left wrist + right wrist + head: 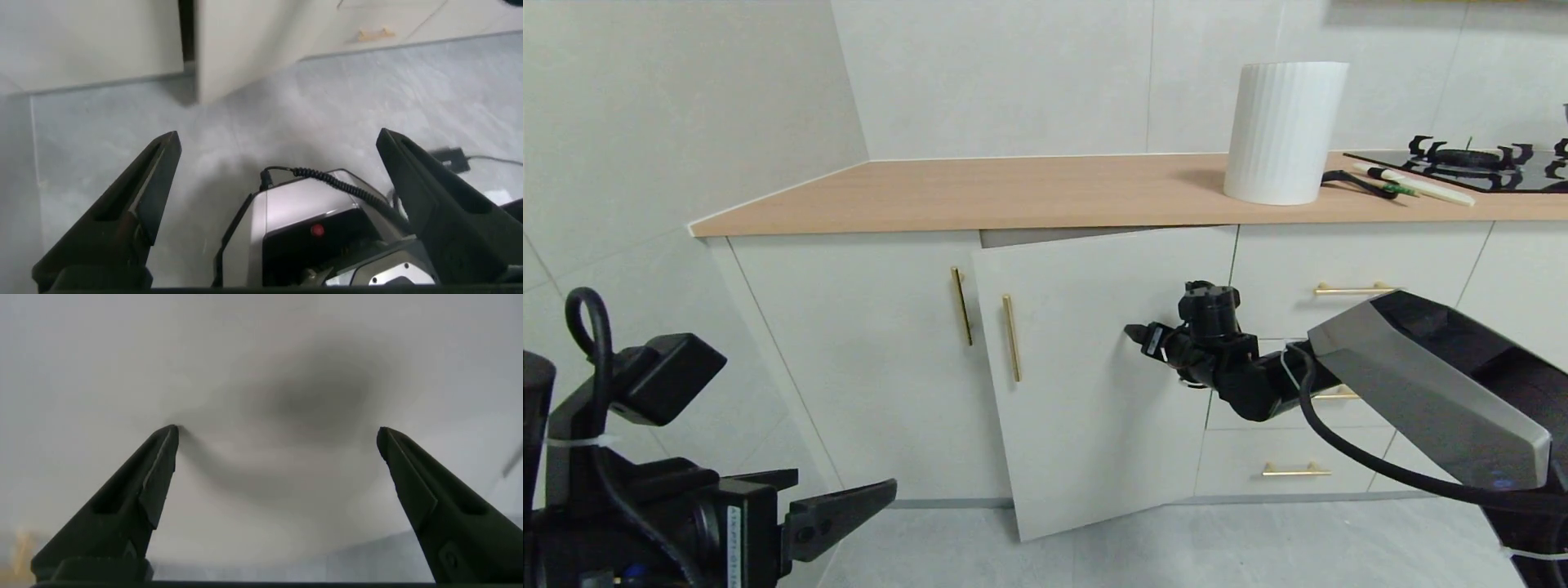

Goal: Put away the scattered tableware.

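Likely door-closing step: spread, empty right claw [1153,343] close against ajar cabinet door [1094,392]. Spread left claw [278,143] low. Next: push door shut with right claw.

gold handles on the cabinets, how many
5: one vertical handle on the closed left door, another on the ajar door, three drawer handles: top, middle half behind the right arm, bottom. Others may be hidden.
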Tool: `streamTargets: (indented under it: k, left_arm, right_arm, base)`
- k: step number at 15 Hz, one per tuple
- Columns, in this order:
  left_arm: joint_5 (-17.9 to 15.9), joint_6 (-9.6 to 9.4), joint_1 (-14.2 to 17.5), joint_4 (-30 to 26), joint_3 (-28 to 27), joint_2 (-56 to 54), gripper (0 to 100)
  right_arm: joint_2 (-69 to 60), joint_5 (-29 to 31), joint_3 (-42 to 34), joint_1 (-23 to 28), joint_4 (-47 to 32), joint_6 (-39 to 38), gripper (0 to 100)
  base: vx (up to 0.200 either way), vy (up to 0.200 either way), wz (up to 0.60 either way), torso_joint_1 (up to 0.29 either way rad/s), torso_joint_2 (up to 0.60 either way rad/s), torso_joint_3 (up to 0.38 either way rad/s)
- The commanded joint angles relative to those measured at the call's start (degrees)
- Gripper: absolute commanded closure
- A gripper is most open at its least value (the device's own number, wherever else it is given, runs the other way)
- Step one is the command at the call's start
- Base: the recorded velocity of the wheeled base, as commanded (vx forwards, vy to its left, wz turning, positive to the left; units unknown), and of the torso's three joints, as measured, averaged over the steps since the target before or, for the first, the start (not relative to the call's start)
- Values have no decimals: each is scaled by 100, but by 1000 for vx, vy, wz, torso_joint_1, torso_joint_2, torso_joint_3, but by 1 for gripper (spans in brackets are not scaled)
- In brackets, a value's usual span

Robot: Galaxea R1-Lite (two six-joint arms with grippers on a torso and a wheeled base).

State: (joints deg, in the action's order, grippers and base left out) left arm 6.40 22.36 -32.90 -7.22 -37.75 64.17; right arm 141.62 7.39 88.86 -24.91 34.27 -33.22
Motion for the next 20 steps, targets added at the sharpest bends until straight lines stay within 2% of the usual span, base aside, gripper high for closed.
streamTargets:
  k: [1, 9, 13, 16, 20]
  left_arm:
    - [2, 5, 3, 10, 5, 8, 0]
    - [2, -21, 3, 10, 14, -1, 0]
    - [2, -21, 3, 10, 14, -1, 0]
    - [2, -21, 3, 10, 5, -1, 0]
    - [2, -21, 3, 10, 5, -1, 0]
  right_arm:
    - [24, 26, 26, -14, 27, -18, 0]
    - [-117, 219, 0, -14, 36, -53, 0]
    - [-64, 624, 123, -67, 19, -88, 0]
    - [164, 1116, 598, -67, -289, -88, 0]
    - [94, 1168, 571, -76, -307, -97, 0]
  base:
    - [0, 0, 0, 0, 0, 0]
    - [0, 0, 0, 0, 0, 0]
    - [0, 0, 0, 0, 0, 0]
    - [0, 0, 0, 0, 0, 0]
    - [0, 0, 0, 0, 0, 0]
